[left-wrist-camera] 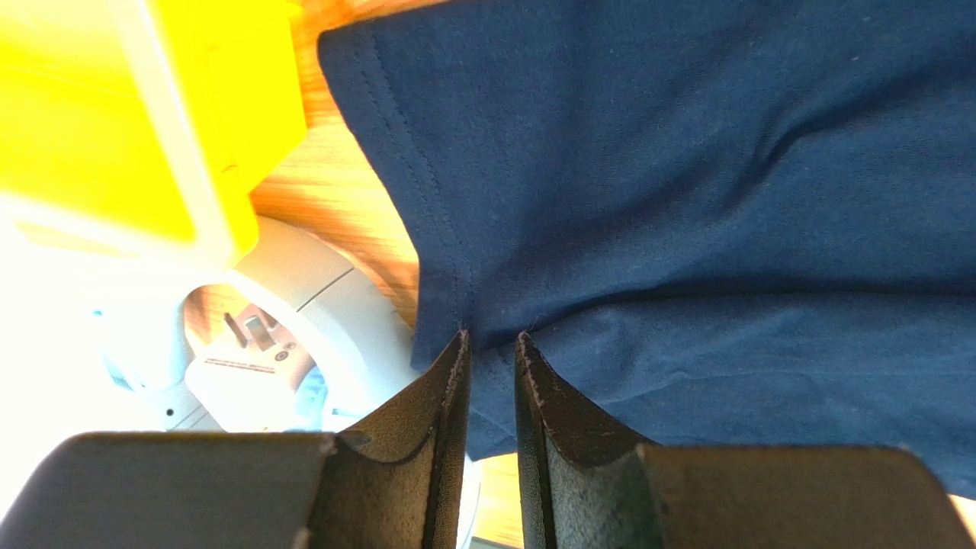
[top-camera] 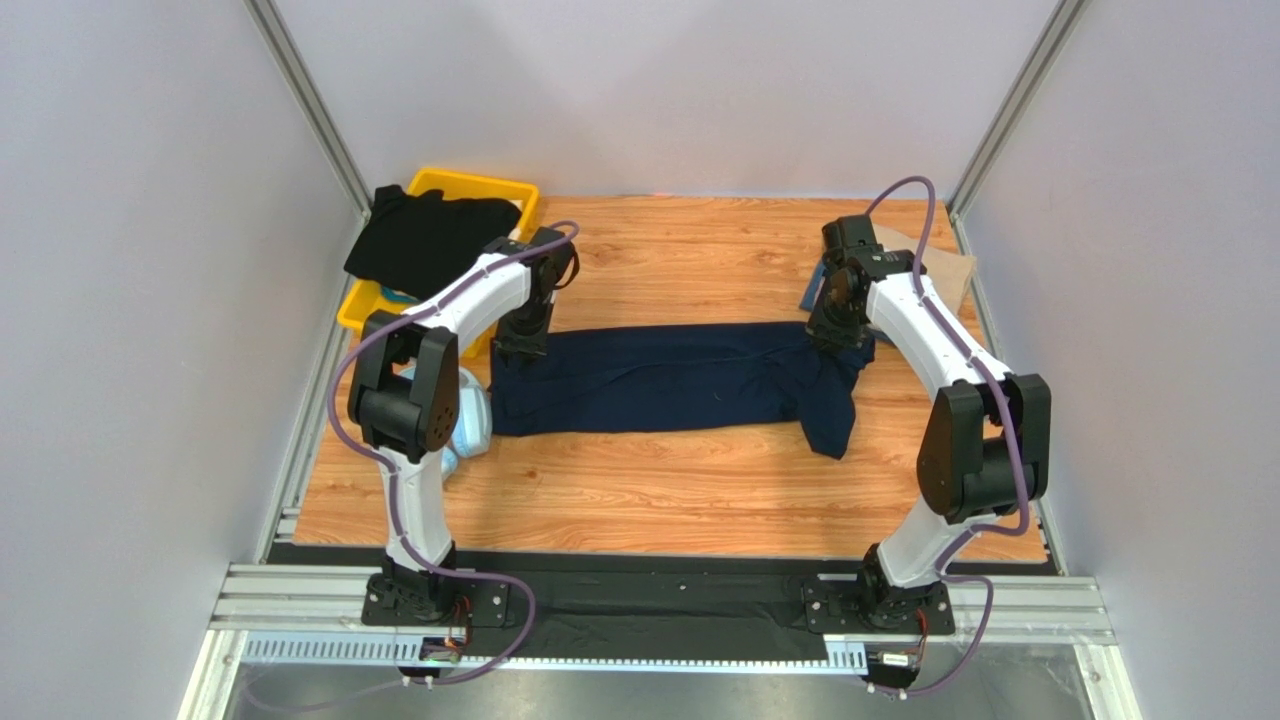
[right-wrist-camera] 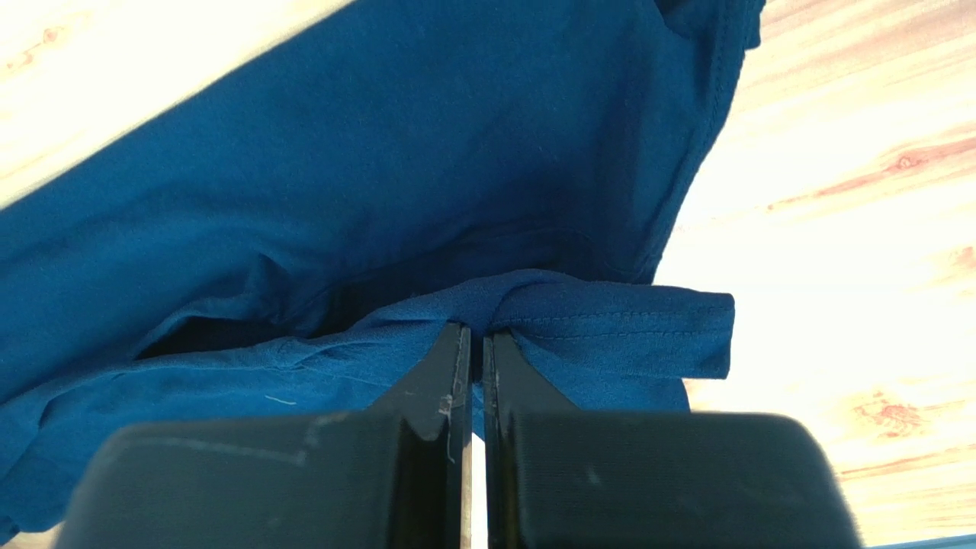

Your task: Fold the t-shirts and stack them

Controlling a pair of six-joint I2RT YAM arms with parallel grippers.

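I hold the navy t-shirt [top-camera: 676, 383] only at its right end. It lies stretched in a long, narrow band across the middle of the wooden tabletop [top-camera: 676, 510], its right end hanging down toward me in a loose tail.

My left gripper [left-wrist-camera: 490, 340] hovers empty over the shirt's left edge. The two dark, rough-faced fingers stand nearly together with nothing between them, and the knit lies below the tips. A double-stitched hem runs up from that spot to a squared corner.

My right gripper [right-wrist-camera: 475, 332] is clamped on the other end, with the fingers almost touching and a bunched fold of soft jersey gathered at the tips. Beside them, a stitched hem rolls over into a short, flat flap. Here the cloth looks brighter blue, smooth and matte with shallow creases.

The black t-shirt [top-camera: 428, 240] is a crumpled heap draped over the yellow plastic bin [top-camera: 511, 192] at the far left corner. The bin's walls are glossy and hard-edged — a sharp contrast to the limp fabric. The tan t-shirt [top-camera: 947, 267] lies at the far right edge, mostly hidden behind my right arm.

The light blue headphones [left-wrist-camera: 275, 343] — rounded, smooth plastic — sit just beside the navy shirt's left edge, between the shirt and the bin.
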